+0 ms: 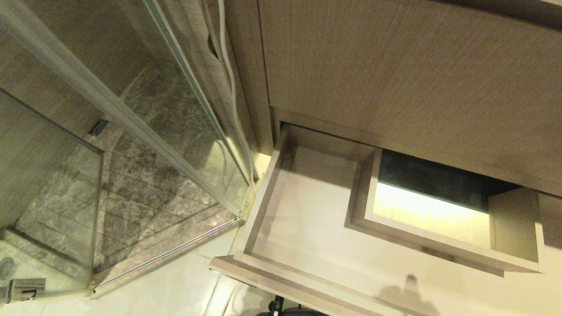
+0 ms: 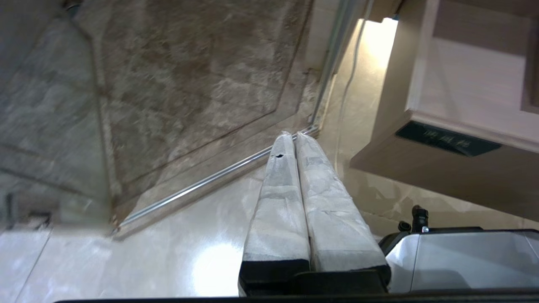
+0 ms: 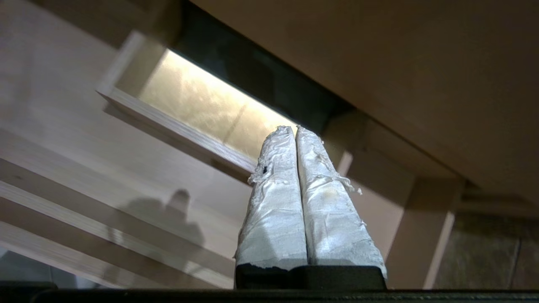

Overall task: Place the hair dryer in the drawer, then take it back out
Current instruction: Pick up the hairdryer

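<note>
Wood: the light-brown drawer (image 1: 281, 228) stands pulled out beneath the cabinet front (image 1: 417, 79).
Drawer inside: bare pale bottom; a boxed cutout (image 1: 439, 219) sits toward its right, lit floor showing through it.
Hair dryer: in none of the views, so its place cannot be told.
Right gripper (image 3: 294, 130): over the drawer near the cutout, its white-wrapped fingers (image 3: 273, 202) pressed together, holding nothing.
Left gripper (image 2: 293, 135): low above the glossy floor (image 2: 189, 252), fingers pressed together, empty.
Left of drawer: glass shower screen (image 1: 131, 123) over stone tiles.
</note>
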You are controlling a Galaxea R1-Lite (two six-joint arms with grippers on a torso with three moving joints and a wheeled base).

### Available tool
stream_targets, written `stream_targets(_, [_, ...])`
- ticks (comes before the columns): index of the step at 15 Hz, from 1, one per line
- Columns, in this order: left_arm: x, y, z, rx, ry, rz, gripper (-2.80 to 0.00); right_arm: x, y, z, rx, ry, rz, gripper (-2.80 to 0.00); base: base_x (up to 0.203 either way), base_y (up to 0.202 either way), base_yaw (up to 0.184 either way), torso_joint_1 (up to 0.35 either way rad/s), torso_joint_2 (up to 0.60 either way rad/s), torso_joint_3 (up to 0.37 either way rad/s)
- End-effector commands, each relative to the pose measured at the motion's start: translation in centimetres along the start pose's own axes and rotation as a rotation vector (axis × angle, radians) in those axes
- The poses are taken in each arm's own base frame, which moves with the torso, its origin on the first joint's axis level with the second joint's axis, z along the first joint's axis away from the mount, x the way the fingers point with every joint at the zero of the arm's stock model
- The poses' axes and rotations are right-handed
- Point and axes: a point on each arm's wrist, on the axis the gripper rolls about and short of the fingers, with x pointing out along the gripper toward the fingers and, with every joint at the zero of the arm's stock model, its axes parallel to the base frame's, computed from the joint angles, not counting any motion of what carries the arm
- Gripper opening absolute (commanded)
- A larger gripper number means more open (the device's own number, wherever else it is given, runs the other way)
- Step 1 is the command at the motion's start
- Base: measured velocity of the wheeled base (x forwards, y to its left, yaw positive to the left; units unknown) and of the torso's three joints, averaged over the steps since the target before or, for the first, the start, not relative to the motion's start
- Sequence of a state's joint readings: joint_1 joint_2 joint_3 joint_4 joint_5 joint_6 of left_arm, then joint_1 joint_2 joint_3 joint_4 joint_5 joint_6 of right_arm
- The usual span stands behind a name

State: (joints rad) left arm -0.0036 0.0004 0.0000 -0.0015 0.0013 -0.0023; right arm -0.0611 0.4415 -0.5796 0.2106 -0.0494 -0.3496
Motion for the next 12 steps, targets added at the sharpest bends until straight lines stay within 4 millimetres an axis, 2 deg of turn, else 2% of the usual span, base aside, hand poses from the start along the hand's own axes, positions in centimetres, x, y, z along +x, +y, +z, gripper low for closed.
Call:
stream_targets(1, [0.00,0.00,0.00,-0.001,-0.001,0.001,-2.80,0.01,0.00,-0.01,-0.002,0.003,-0.001,-2.80,0.000,0.007,-0.098,0.018,0.00,0.001])
stream_targets(9, [0.00,0.00,-0.02,0.000,0.000,0.001,-2.80,-0.08,0.03,-0.16,-0.006,-0.001,-0.012,-2.80,0.000,0.008,-0.172,0.007,0.00,-0.001])
stream_targets(12, [0.00,0.00,0.00,-0.001,-0.001,0.001,-2.80,-0.10,0.02,-0.14,-0.003,-0.007,-0.014,-2.80,0.000,0.004,-0.063,0.000,0.00,0.001])
